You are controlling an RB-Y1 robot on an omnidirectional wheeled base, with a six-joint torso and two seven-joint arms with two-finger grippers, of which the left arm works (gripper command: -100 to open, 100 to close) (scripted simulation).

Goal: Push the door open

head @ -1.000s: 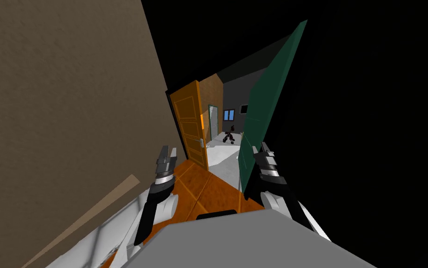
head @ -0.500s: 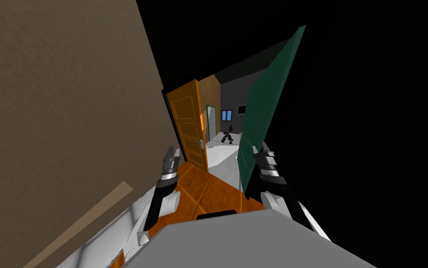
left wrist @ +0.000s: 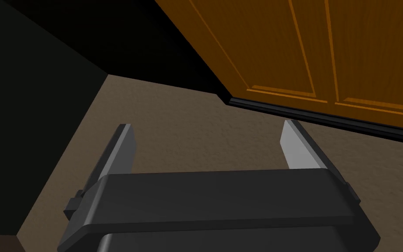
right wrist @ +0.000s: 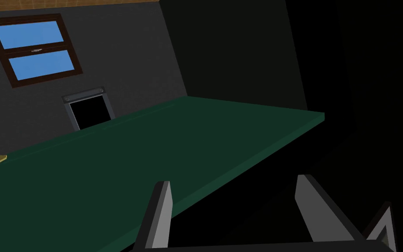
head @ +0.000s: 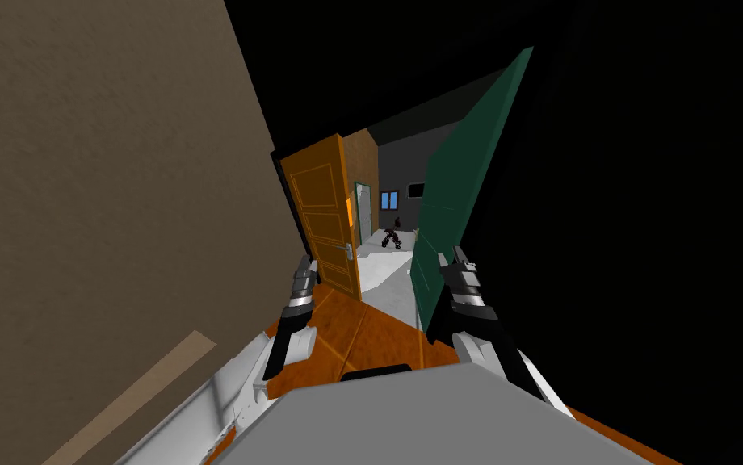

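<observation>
One orange door (head: 325,218), one green door (head: 463,186)

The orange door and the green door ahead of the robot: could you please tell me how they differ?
The orange door is wood-grained with framed panels; the green door is a flat, even colour. The orange door stands on the left, just beyond the left gripper; the green door stands on the right, beside the right gripper. The green door stands open and the orange one shut, flanking the way ahead.
</observation>
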